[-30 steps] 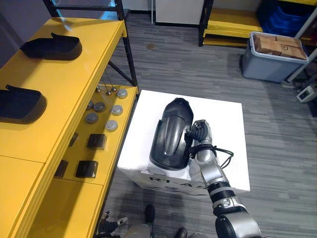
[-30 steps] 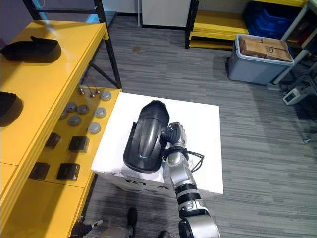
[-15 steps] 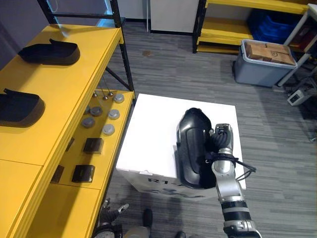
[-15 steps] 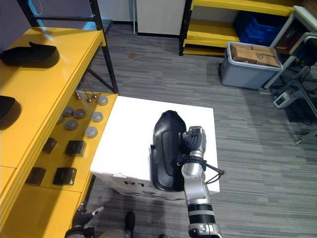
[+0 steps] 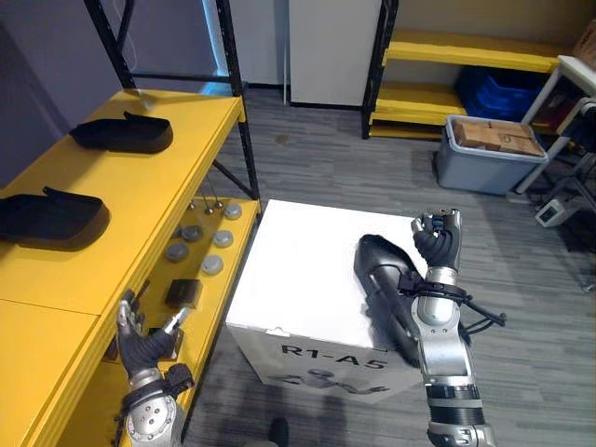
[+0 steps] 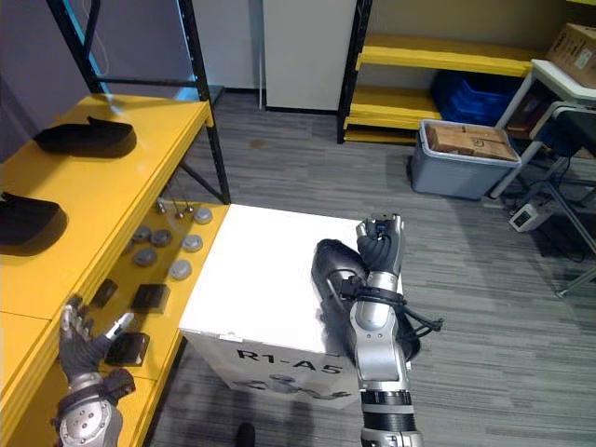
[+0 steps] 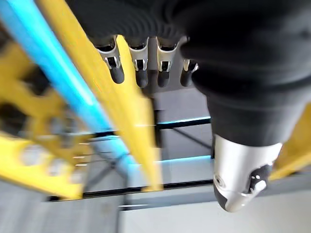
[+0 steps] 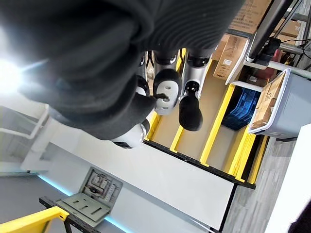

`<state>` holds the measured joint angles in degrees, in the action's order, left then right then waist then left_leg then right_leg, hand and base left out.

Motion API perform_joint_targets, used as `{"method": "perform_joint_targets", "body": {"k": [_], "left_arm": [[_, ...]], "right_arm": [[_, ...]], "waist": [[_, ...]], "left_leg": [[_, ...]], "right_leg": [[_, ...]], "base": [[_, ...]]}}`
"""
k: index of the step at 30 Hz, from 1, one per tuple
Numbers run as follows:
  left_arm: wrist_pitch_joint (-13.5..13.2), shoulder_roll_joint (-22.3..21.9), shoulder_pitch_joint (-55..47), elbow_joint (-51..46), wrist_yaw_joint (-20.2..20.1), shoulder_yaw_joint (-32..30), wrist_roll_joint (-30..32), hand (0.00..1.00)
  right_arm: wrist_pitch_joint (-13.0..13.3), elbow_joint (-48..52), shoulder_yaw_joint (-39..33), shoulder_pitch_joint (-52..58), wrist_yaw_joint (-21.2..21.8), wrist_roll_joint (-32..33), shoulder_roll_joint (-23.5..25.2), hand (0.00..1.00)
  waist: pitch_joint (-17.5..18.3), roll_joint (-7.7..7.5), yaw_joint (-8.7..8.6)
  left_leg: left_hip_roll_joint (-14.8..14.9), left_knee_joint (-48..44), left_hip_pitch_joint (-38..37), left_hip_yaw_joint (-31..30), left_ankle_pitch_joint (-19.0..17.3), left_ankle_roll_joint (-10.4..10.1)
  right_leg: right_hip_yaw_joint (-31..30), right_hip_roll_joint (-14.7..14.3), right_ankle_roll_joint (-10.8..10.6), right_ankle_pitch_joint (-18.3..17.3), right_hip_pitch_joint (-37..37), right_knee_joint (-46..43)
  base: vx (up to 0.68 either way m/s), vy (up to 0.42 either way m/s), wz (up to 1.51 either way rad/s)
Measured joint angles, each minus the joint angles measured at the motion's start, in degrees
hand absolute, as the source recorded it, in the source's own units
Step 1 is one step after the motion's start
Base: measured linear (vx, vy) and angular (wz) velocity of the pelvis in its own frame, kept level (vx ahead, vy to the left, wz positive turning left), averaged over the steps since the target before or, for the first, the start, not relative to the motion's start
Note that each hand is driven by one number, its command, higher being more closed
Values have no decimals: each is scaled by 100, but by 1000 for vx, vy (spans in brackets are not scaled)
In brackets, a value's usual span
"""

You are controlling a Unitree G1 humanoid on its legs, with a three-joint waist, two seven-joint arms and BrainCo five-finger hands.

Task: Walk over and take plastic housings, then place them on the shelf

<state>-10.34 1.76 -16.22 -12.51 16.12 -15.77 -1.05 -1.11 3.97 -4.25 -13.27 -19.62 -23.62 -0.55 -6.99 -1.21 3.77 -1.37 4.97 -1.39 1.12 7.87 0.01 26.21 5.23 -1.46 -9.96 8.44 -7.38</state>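
Housing (image 5: 384, 279) slid across white box (image 5: 298, 270) since a second ago: was mid-left of top, now lying by right front edge. Right hand (image 5: 436, 240) let go, raised over box's right side, fingers balled up, nothing in them. Left hand (image 5: 140, 346) popped in low, left of box beside yellow shelf (image 5: 140, 186), fingers spread loose. Two more housings (image 5: 123, 134) (image 5: 51, 217) on shelf top, left of box.

We see a white box (image 5: 298, 261) carrying a black housing (image 5: 385, 282) near its right edge. The yellow shelf (image 5: 140, 186) bears a far housing (image 5: 121, 133) and a near housing (image 5: 51, 216), apart.
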Motion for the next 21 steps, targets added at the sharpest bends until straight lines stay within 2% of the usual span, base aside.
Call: {"method": "perform_joint_targets", "body": {"k": [2,3,11,21], "left_arm": [[-30,1,80,-91,1,16,5,0],[-30,3,83,-110,0,44,9,0],[-13,-72,55,-67,-27,155,22,0],[298,-167,-217,1769,-320,388,82,0]], "right_arm": [[0,0,27,6,11,11,-47,100],[0,0,45,6,24,24,-73,0],[0,0,123,119,261,42,-134,0],[1,-1,-9,880,410,40,-201,0]], "waist": [[16,27,0],[22,30,-2],[93,17,-1],[177,-28,-12]], "left_leg": [[1,0,-29,-12,4,6],[1,1,-49,-13,4,6],[1,1,-10,-14,4,6],[1,1,110,-6,-8,19]], "right_leg": [[12,-3,0,0,33,0],[12,-3,0,0,53,2],[15,-8,1,-1,17,8],[13,-28,2,4,-97,102]], "base": [[-39,-13,3],[-31,-15,2],[0,0,0],[0,0,0]]}}
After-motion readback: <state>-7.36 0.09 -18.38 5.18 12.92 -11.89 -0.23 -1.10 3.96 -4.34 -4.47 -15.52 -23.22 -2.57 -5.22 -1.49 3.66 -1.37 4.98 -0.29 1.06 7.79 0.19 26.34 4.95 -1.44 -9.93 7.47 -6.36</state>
